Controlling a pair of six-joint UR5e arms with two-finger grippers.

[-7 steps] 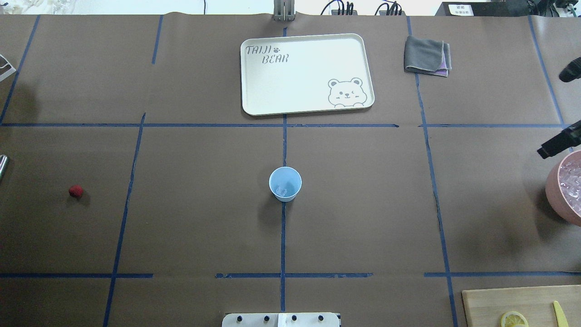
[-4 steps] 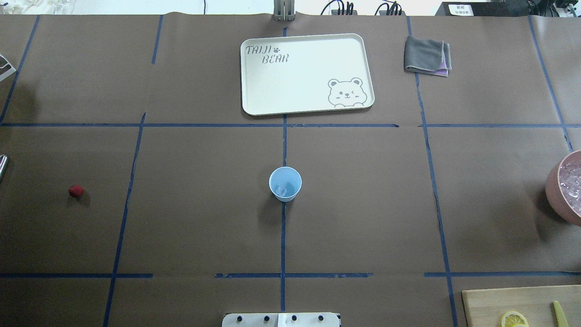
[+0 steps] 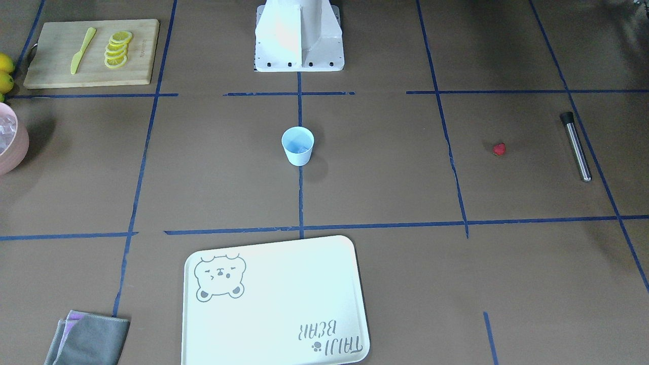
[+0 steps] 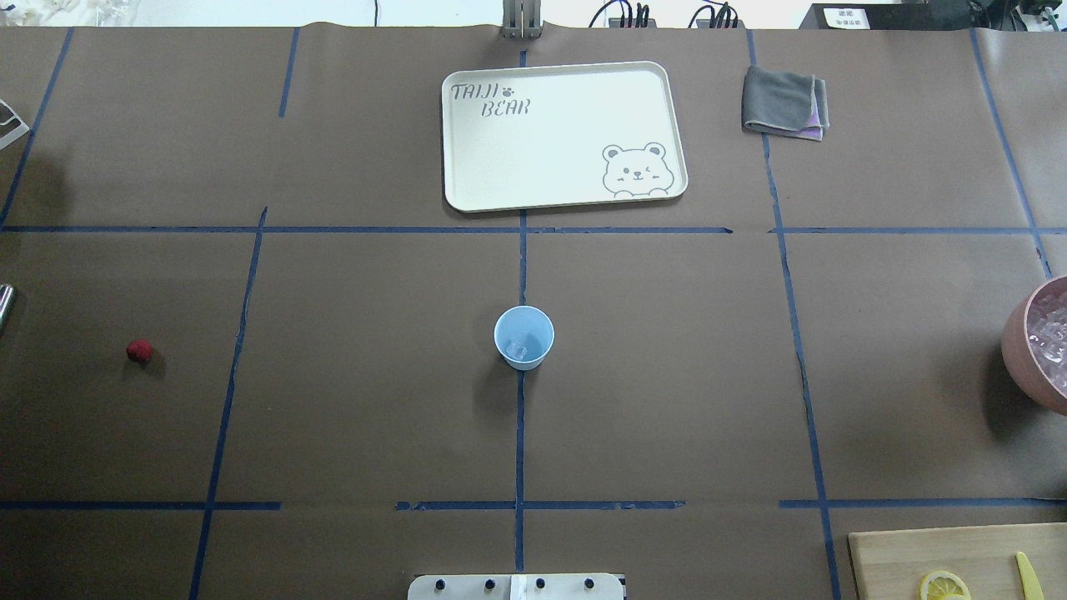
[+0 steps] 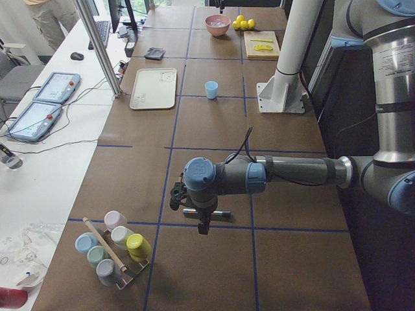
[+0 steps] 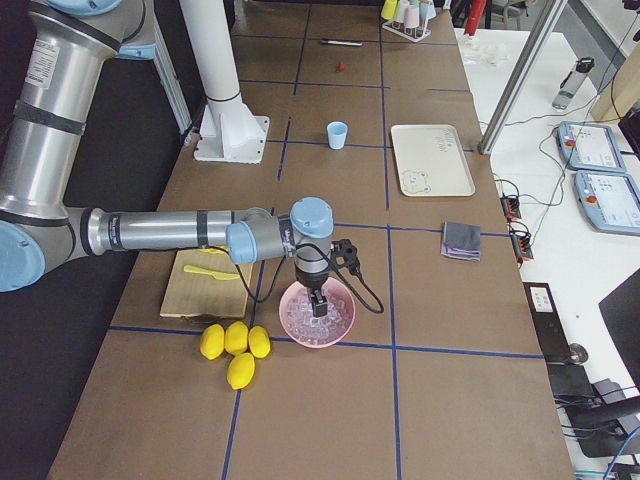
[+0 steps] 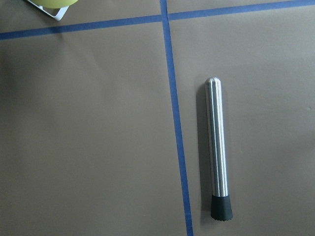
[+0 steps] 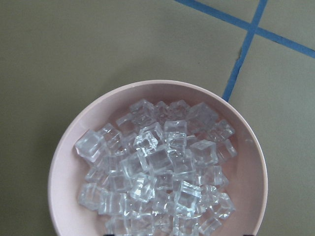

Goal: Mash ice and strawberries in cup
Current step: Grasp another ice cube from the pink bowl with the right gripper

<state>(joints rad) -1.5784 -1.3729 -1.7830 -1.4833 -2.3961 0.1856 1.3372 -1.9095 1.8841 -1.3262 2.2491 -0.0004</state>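
**rigwatcher:** Now that your right gripper (image 6: 319, 306) has slipped out of the overhead shot, where its dark tip poked in at the right edge 1 second ago, it hangs straight over the pink bowl (image 4: 1019, 354). Jaws clenched or released? Released.

**mashfan:** As for the left gripper (image 5: 203, 227), can't tell. It hovers above the muddler (image 7: 216, 147), which lies flat on the table (image 4: 375, 417), untouched.

**rigwatcher:** The cup (image 3: 298, 156) hasn't budged. It's upright, dead centre, with what looks like 1 cube of ice (image 4: 520, 349) in the bottom. The rest of the ice sits heaped in the bowl.

**mashfan:** And the strawberry (image 4: 139, 351) is in the same spot on the bare table, well apart from the cup, near the muddler. So I'd guess you're going back for another cube. The berry isn't in yet, so mashing looks a good way off.
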